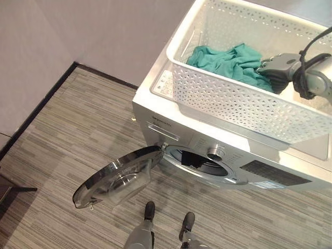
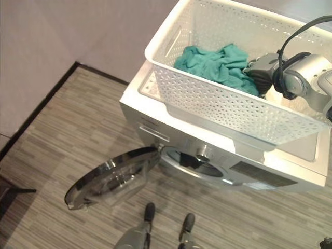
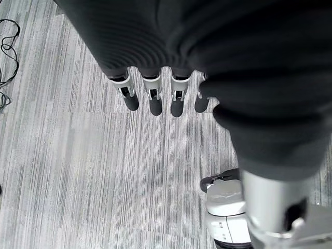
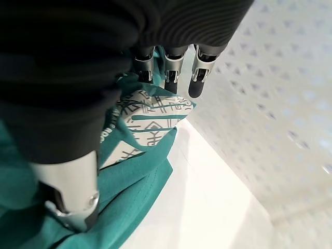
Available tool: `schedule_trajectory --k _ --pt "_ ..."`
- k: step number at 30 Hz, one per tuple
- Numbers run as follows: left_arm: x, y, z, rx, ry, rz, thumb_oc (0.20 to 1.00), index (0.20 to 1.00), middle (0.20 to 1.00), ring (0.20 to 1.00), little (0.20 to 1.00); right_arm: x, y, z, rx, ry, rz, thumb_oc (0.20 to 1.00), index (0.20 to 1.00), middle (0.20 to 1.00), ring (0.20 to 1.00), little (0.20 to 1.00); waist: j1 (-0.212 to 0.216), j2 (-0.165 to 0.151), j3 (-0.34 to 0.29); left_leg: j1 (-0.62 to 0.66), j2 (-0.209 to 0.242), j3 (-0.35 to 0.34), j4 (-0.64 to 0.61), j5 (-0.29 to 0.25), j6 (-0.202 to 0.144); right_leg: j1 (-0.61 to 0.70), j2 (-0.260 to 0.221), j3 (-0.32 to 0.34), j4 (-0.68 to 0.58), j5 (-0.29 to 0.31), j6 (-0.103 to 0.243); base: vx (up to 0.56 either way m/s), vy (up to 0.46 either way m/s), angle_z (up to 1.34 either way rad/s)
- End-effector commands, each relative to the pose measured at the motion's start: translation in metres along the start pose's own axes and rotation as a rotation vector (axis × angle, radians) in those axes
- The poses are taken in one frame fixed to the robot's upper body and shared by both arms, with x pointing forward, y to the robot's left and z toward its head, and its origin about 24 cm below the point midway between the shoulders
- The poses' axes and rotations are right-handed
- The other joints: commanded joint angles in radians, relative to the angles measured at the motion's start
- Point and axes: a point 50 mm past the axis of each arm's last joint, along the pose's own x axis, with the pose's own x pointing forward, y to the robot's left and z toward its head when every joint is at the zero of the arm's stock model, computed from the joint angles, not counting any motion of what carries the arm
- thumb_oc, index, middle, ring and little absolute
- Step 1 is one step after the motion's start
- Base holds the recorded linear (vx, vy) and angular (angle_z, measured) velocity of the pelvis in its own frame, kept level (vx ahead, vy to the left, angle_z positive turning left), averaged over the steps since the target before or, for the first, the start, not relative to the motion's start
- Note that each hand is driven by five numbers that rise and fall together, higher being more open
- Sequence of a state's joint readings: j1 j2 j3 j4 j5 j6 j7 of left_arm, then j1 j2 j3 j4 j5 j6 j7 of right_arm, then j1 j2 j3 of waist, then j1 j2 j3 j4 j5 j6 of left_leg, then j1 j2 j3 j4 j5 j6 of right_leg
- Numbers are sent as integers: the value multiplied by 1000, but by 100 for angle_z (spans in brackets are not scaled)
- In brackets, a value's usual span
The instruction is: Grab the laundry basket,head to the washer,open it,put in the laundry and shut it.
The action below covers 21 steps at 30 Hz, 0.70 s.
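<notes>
Right hand (image 2: 262, 67): reaching forward, fingers (image 4: 197, 78) seemingly hanging straight, though partly hidden.
Left hand (image 3: 171, 46): hanging down, fingers (image 3: 154, 98) pointing straight.

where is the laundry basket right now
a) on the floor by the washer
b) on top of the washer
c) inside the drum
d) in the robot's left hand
b: the white laundry basket sits on top of the washer, whose door hangs open below it.

Open washer door (image 1: 116, 177), unobstructed drum mouth (image 1: 199, 162)
</notes>
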<state>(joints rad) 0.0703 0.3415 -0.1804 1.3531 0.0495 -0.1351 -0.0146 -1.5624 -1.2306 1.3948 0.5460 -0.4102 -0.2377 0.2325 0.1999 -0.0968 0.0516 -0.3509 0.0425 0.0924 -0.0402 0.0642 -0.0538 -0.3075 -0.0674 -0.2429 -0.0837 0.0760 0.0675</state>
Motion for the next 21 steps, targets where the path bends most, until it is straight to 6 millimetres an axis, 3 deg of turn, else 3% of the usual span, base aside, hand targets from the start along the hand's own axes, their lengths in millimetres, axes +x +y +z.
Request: schedule_trajectory --k 1,5,7,8,9,15,21 --pt "1 26 13 35 -26 83 1000 1000 1000 1000 1000 2 -27 5 -52 -28 -107 1000 1000 1000 1000 1000 36 -90 71 3 -23 -42 -47 59 -29 72 -102 10 -4 98 104 0 0 0" --pt "1 28 16 27 -35 99 1000 1000 1000 1000 1000 5 -19 6 -50 -28 -80 1000 1000 1000 1000 1000 42 -93 74 -3 -23 -50 -47 60 -30 69 -101 4 -4 95 104 2 -27 9" --pt "1 30 18 14 -41 111 1000 1000 1000 1000 1000 9 -9 9 -40 -31 -45 846 846 846 846 846 50 -96 80 -12 -22 -58 -47 63 -31 65 -100 -2 -4 94 104 -1 -36 14" --pt "1 29 18 13 -40 111 1000 1000 1000 1000 1000 9 -9 9 -40 -31 -45 846 846 846 846 846 50 -96 80 -12 -22 -58 -47 63 -31 65 -100 -3 -4 94 104 -11 -27 4" --pt "1 29 17 8 -41 115 1000 1000 1000 1000 1000 12 -1 9 -43 -23 -20 203 203 203 203 203 55 -98 86 -15 -22 -63 -47 65 -32 63 -100 -7 -4 93 104 0 0 0" --pt "2 28 19 -5 -43 128 1000 1000 1000 1000 1000 16 18 1 -14 38 7 200 200 200 200 200 58 -87 98 -15 -23 -66 -47 65 -31 61 -101 -7 -4 97 103 -12 -10 5" --pt "3 34 28 -5 -59 144 1000 1000 1000 1000 1000 15 14 -13 71 129 -98 200 200 200 200 200 45 -75 99 9 -21 -55 -47 59 -29 70 -102 6 -4 102 100 -18 17 2"
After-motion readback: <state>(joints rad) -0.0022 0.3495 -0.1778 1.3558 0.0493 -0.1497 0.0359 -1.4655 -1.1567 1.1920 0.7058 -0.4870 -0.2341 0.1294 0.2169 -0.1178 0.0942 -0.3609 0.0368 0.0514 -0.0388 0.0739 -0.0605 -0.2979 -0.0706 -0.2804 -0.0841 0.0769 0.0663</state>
